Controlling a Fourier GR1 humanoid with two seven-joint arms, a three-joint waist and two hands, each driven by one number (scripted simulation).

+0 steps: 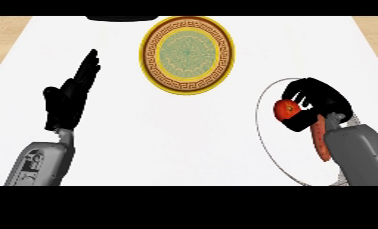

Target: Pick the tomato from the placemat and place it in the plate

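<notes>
A red tomato (284, 109) shows at the right of the head view, with my right hand (319, 102) curled round it from the right. It sits over a white round placemat (264, 134) with a thin grey rim. The plate (188, 55), yellow-rimmed with a brown key pattern and a green centre, lies at the top middle with nothing on it. It is well to the upper left of the tomato. My left hand (68, 99) rests open at the left, fingers straight and pointing up.
An orange-red elongated object (320, 142) lies on the placemat beside my right forearm, partly hidden. A dark object (122, 18) shows at the counter's far edge, left of the plate. Wooden strips border the white counter at both upper corners.
</notes>
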